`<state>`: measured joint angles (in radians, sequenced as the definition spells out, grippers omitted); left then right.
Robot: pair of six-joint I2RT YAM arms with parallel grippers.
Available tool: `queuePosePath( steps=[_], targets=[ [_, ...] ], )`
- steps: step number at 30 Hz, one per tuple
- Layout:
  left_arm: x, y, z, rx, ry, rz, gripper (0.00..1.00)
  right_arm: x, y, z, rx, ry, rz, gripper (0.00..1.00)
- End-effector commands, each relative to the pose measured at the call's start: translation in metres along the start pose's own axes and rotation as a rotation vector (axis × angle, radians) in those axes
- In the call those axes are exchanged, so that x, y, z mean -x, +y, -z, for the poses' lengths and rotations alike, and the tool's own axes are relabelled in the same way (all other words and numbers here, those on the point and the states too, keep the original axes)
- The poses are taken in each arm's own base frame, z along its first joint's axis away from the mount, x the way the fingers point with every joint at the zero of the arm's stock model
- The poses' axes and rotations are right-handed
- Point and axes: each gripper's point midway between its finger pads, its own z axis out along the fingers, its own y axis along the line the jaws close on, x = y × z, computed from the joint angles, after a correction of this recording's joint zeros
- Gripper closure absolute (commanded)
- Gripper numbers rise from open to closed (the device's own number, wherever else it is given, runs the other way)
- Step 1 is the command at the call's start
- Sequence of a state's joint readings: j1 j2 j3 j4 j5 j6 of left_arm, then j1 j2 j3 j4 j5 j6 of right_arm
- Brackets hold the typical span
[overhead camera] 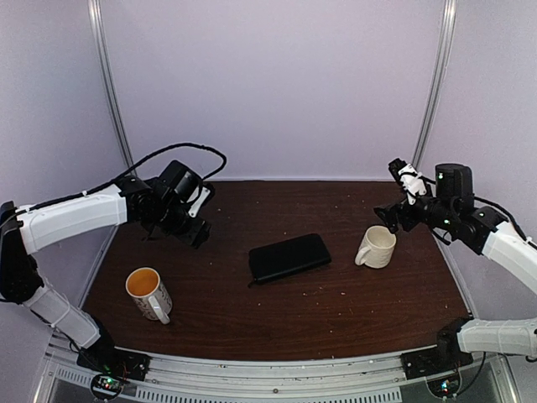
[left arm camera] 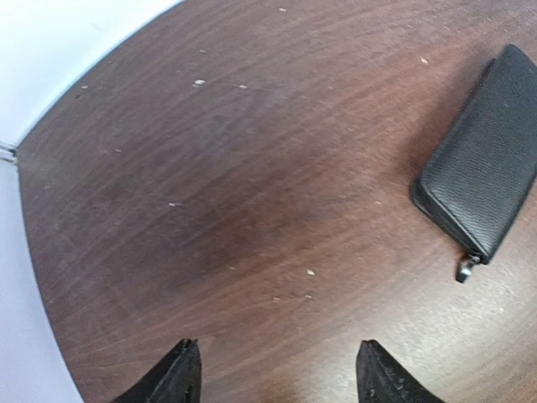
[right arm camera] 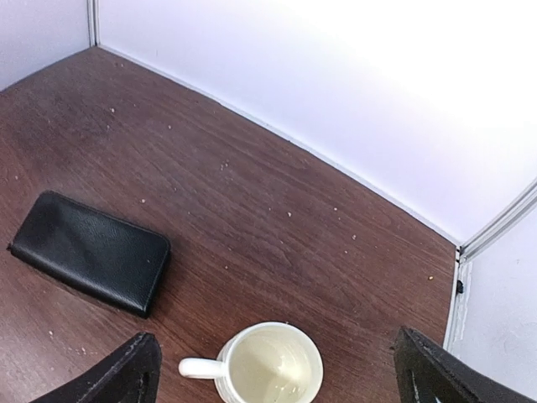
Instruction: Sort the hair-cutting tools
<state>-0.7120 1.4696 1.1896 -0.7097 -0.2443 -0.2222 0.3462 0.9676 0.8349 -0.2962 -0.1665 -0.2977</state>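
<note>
Looking for the hair-cutting tools is the step right now, I think, because no scissors and no clips show on the table (overhead camera: 252, 323) in any view. Nearest the arms, in front of the black case (overhead camera: 289, 257) and to its left, stands a mug with orange inside (overhead camera: 147, 290). The case lies flat in the middle, zipped shut, with its little zip pull (left arm camera: 464, 269) sticking out at one end. My guess is that the tools are inside it, but I cannot see them.

To the right of the case stands a cream mug (overhead camera: 377, 246) that looks empty. The right gripper (overhead camera: 389, 220) hangs over that mug with its fingers spread wide, holding nothing. To the left of the case and a bit behind it, the left gripper (left arm camera: 277, 374) hangs over bare wood, fingers spread too, holding nothing.

Next, one arm needs to hold the case down while the other pulls the zip. The pull is small, so the pinch must be careful.

The table is dark brown wood with tiny pale crumbs on it. Behind the case, plain pale walls (overhead camera: 277, 84) close it in, with thin metal poles (overhead camera: 109, 101) in the corners.
</note>
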Motion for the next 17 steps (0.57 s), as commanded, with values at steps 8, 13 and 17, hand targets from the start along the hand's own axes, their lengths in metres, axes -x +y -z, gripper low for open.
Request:
queuePosePath(
  steps=[8, 13, 17],
  targets=[
    [0.065, 0.114, 0.115, 0.39, -0.414, 0.213, 0.02, 0.085, -0.071, 0.058, -0.304, -0.257, -0.252, 0.0],
    [0.054, 0.155, 0.14, 0.512, -0.45, 0.329, 0.02, 0.096, -0.077, 0.078, -0.332, -0.276, -0.248, 0.0],
    [0.045, 0.162, 0.137, 0.518, -0.531, 0.354, 0.02, 0.091, -0.078, 0.077, -0.329, -0.27, -0.248, 0.0]
  ],
)
